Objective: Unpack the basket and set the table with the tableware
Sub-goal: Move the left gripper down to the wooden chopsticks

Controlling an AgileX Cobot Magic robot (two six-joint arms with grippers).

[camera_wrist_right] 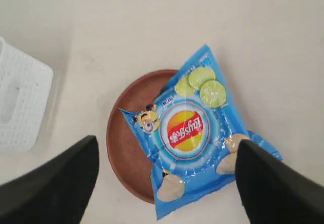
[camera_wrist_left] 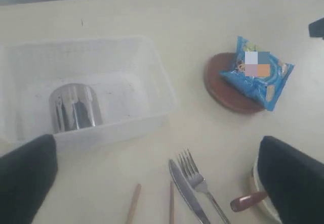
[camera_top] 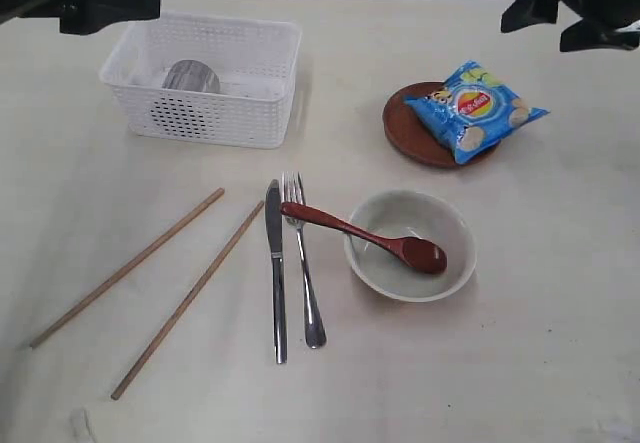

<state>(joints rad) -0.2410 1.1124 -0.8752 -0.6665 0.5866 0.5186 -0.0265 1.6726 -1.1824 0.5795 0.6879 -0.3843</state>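
The white basket (camera_top: 215, 118) stands at the back left of the table (camera_top: 520, 363) and holds only the steel cup (camera_top: 190, 76), lying on its side. On the table lie two chopsticks (camera_top: 130, 266), the knife (camera_top: 276, 273), the fork (camera_top: 303, 263) and the speckled bowl (camera_top: 390, 208); the red-brown spoon (camera_top: 365, 235) rests in the bowl. The brown plate (camera_top: 405, 128) sits at the back right. My left gripper (camera_wrist_left: 162, 183) hangs open and empty above the basket's near side. My right gripper (camera_wrist_right: 164, 183) is open and empty high over the plate (camera_wrist_right: 129, 133).
A blue crisp bag (camera_top: 477, 110) lies on the plate and covers most of it. The spoon's handle sticks out over the bowl's rim to the fork's tines. Bare tabletop lies at the front right and far left.
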